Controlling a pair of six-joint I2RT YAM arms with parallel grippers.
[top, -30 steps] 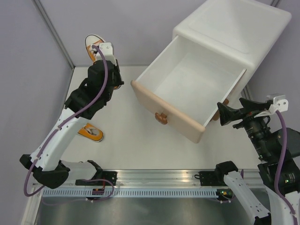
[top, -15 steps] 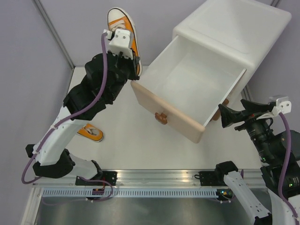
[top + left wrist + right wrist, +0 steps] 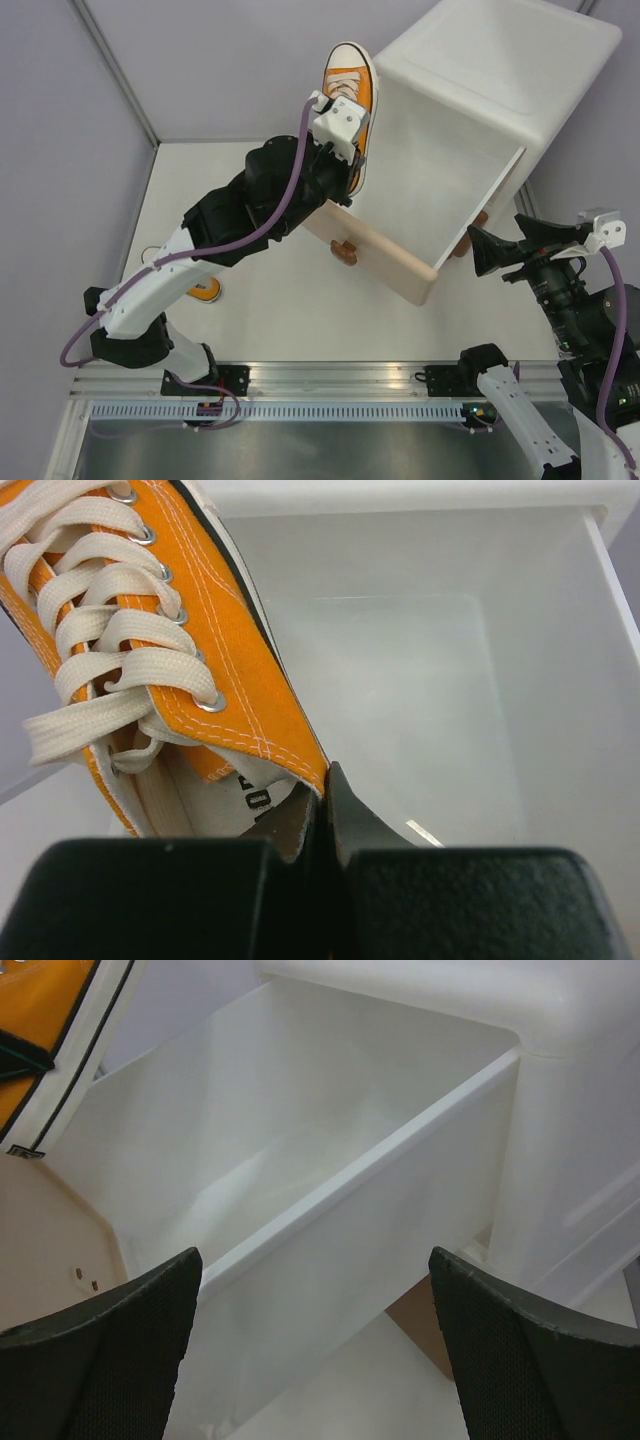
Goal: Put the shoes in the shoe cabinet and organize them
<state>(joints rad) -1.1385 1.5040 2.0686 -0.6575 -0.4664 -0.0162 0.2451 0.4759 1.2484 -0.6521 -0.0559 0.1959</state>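
My left gripper is shut on the heel collar of an orange sneaker with white laces and holds it in the air over the left side of the open beige upper drawer. In the left wrist view the sneaker hangs above the bare white drawer floor. The second orange sneaker lies on the table, mostly hidden under the left arm. The white shoe cabinet stands at the back right. My right gripper is open and empty beside the drawer's right side wall. The red sneakers are out of view.
A brown bear-head knob sits on the drawer front. A sliver of the brown lower drawer shows below the open one. Grey walls close the left and back. A metal rail runs along the near edge.
My left arm has swung right and forward, carrying the orange sneaker from the back left corner to above the open drawer. The right arm has barely moved.
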